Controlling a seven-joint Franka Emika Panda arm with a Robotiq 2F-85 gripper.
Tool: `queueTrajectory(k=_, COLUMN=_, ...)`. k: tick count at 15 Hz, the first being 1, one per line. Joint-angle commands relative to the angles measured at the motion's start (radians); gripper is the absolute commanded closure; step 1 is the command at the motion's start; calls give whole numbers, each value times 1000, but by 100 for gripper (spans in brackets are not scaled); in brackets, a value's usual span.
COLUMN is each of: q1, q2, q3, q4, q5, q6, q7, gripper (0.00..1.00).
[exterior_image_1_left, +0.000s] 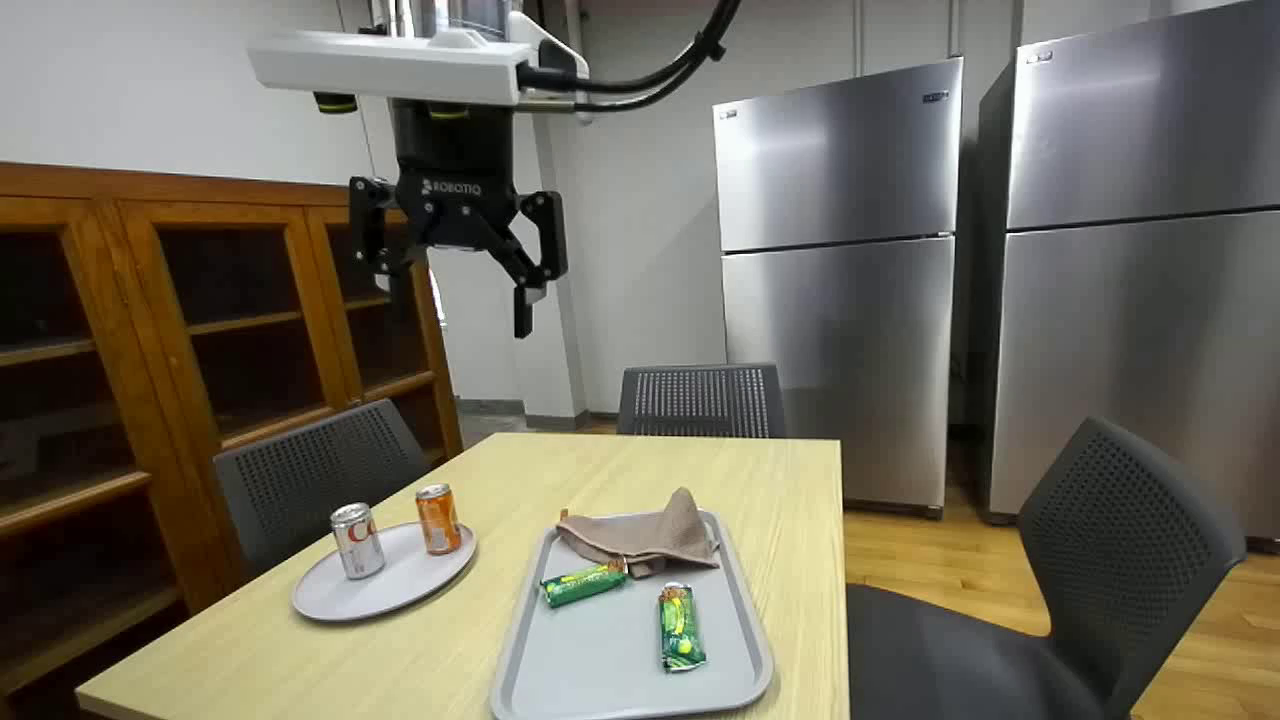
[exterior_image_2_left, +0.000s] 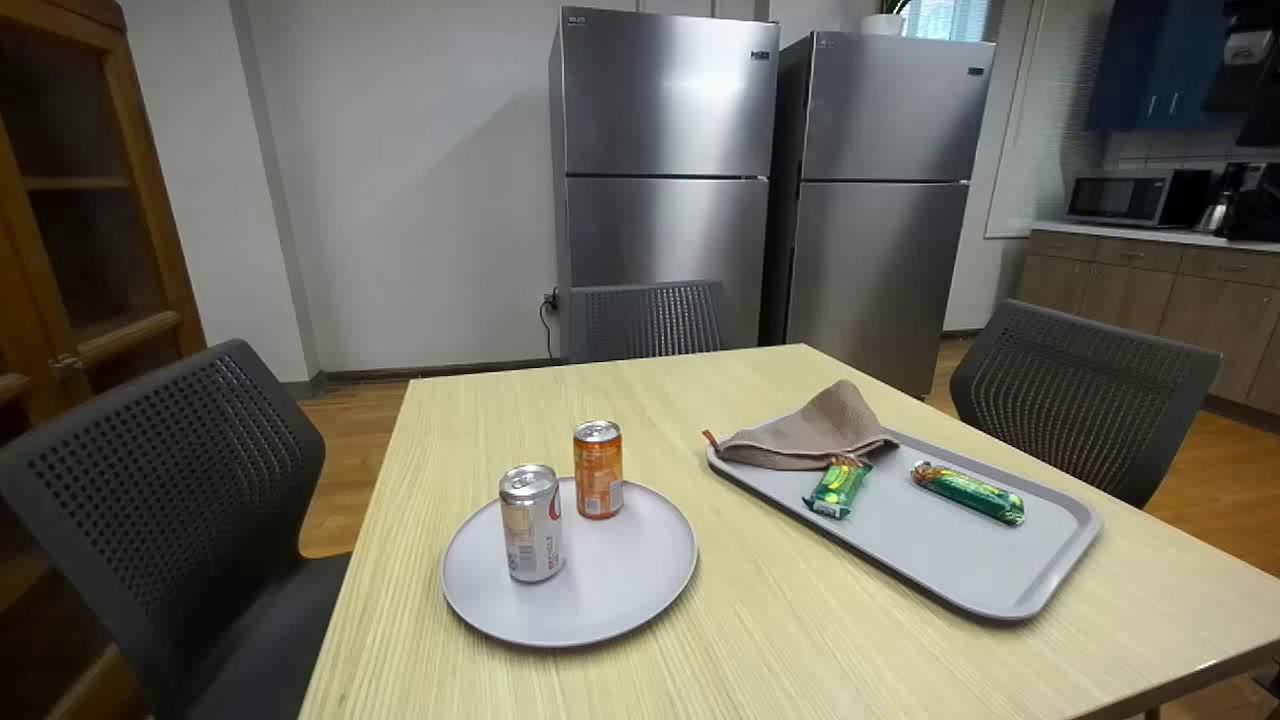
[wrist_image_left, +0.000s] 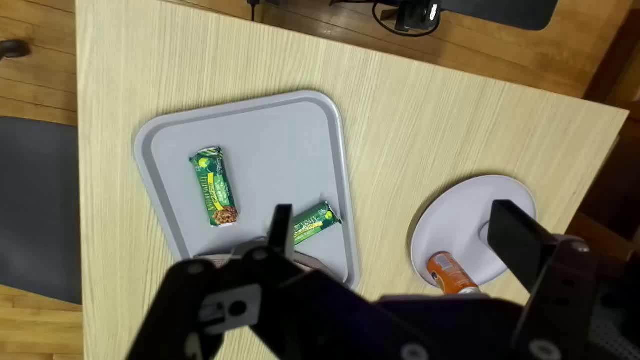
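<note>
In an exterior view, your hand (exterior_image_1_left: 460, 303) hangs above the worktop (exterior_image_1_left: 560, 470), fingers apart. In an exterior view, two soda cans (exterior_image_2_left: 532, 530) stand on the plate (exterior_image_2_left: 630, 565). In the wrist view, two Nature Valley bars (wrist_image_left: 215, 187) lie on the tray (wrist_image_left: 270, 137).

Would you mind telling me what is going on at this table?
Nothing is being handled: the end effector hangs open above the table, touching nothing. A green bar, a second green bar and a brown cloth lie on the gray tray; a silver can and an orange can stand on the round plate.
</note>
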Motion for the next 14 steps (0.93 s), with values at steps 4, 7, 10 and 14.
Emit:
queueTrajectory(k=4, q1=-20, q2=11, q3=18, q4=-10, q5=9, q6=27, q7=-1, gripper=0)
queueTrajectory(k=7, q1=-19, q2=24, q3=18, q4=-26, q5=15, q6=89, q7=5, gripper=0)
queueTrajectory(k=10, q1=-16, q2=46, q3=16, q4=-49, q5=26, q6=182, q7=8, gripper=0)
queueTrajectory(k=14, q1=-12, q2=93, q3=17, q4=-76, q5=45, q6=322, q7=17, gripper=0)
